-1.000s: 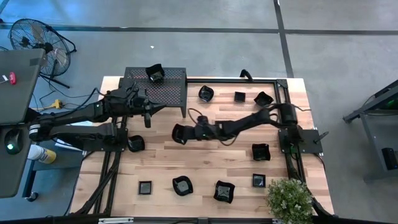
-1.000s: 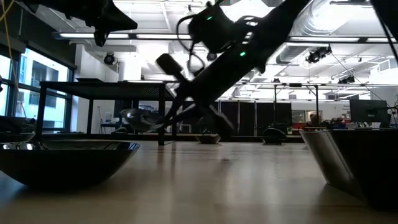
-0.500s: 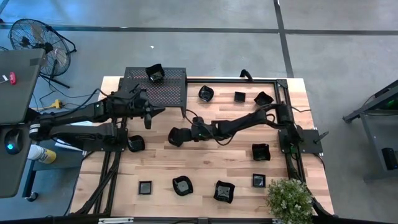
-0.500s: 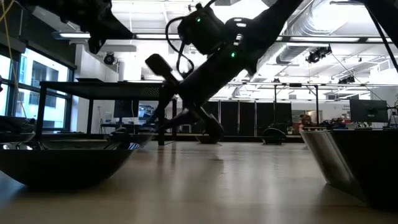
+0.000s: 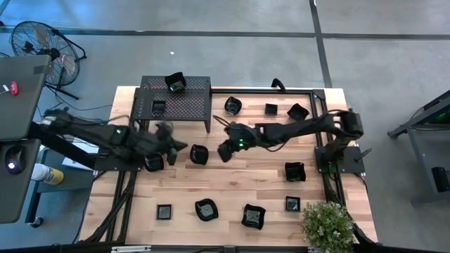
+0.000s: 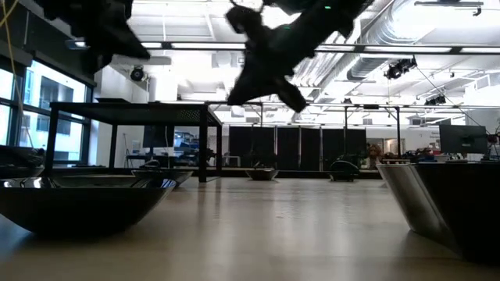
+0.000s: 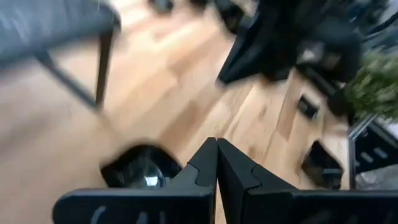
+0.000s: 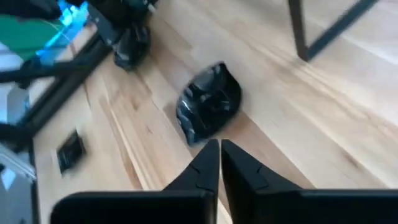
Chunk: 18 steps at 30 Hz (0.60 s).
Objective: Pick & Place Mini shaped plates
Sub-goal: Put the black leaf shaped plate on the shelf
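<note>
Right claw [image 5: 223, 152] is up off the table [image 5: 232, 183], pressed together and holding nothing. 1 plate [image 5: 199, 154] lies just beside it, near the rack [image 5: 176, 104]. Left claw [image 5: 174, 151] is pressed together too, near that plate.

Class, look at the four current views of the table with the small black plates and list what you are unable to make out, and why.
- Low view: both arms overhead are motion-blurred silhouettes; the pincers cannot be picked out.
- Low view: the near plate and another at the right edge are cut off by the frame.
- Left wrist view: blur hides the shape of the plate behind the shut left pincer.
- High view: plate shapes on the rack are too small to tell.
</note>
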Available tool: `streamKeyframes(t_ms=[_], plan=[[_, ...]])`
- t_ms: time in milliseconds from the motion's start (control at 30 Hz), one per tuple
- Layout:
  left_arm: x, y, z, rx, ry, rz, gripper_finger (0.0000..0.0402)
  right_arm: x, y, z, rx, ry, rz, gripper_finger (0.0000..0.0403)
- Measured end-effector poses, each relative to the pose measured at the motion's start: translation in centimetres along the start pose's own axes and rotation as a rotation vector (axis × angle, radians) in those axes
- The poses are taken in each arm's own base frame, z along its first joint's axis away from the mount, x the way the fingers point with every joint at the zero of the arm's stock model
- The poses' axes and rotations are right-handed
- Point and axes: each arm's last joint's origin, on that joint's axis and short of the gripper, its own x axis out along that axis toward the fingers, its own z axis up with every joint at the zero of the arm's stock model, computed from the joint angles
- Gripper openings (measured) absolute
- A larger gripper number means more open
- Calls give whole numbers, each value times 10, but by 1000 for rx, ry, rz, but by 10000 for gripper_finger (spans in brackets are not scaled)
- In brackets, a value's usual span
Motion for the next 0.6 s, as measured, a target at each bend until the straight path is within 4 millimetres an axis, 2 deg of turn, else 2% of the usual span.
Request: streamKeyframes(t_ms=[133,300,433,600], plan=[[20,-10,-25,-172,56,100,0,-23,-19,-15,-10,1,-17,17],[49,-8,-46,-479,65,260,3,-57,-36,-29,-11,-23,-14,6],[67,1,-52,-629,59,375,20,-82,-47,-33,0,-96,4,6],[88,12,-54,-707,138,448,68,-104,-57,-37,15,-173,56,4]])
